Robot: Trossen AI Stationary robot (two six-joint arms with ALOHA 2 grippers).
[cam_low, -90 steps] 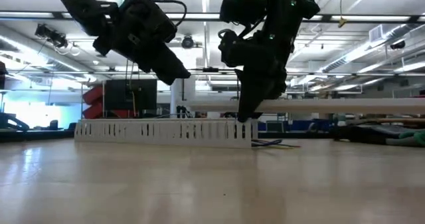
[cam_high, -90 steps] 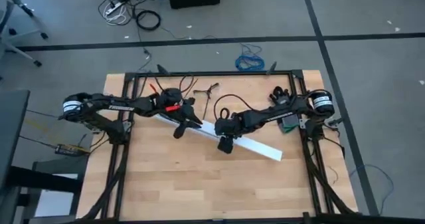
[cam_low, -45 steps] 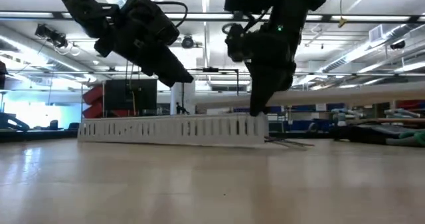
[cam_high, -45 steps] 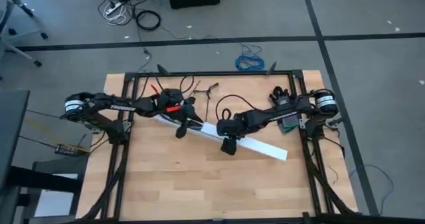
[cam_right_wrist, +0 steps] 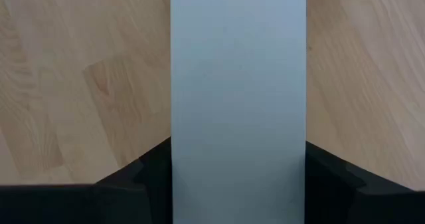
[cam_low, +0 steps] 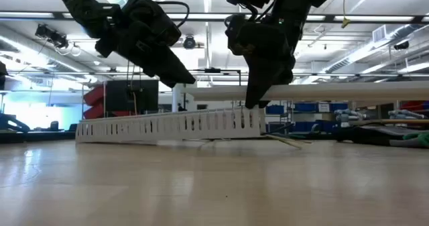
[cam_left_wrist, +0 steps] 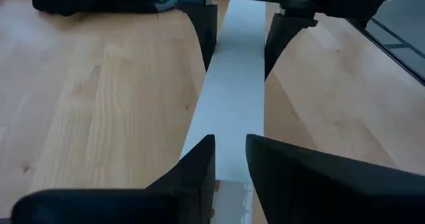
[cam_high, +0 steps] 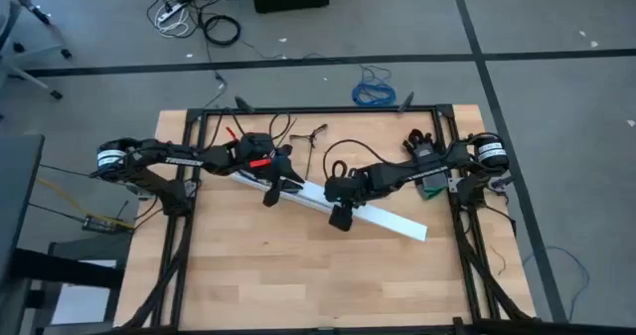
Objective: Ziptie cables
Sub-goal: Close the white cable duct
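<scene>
A long white slotted strip [cam_high: 383,219] lies slantwise across the table's middle. In the low view the strip [cam_low: 167,125] is tilted: its left end rests on the table and its right end is raised. My right gripper [cam_high: 341,216] is shut on it. My left gripper [cam_left_wrist: 230,159] hovers above the strip's other half, fingers a narrow gap apart, touching nothing. Thin cables [cam_low: 285,142] lie on the table by the raised end; the high view does not show them. My right gripper pinches the strip's two long sides [cam_right_wrist: 174,151] between its two fingers [cam_right_wrist: 146,181]. The fingers come from above, pointing down, and lie across the strip. The held end is lifted off the table, while the strip's other end [cam_low: 84,132] stays on the wood.
A small dark tool [cam_high: 316,132] lies near the far edge. A green object [cam_high: 432,184] sits by the right arm's base. Black frame rails [cam_high: 328,109] border the table. A blue coiled cable [cam_high: 374,91] lies on the floor beyond. Bare wood fills the near half.
My right gripper has gone up with the strip. The strip lay flat a second ago; it first slid a little toward the table's right, and now its held end is raised while the other end stays down.
</scene>
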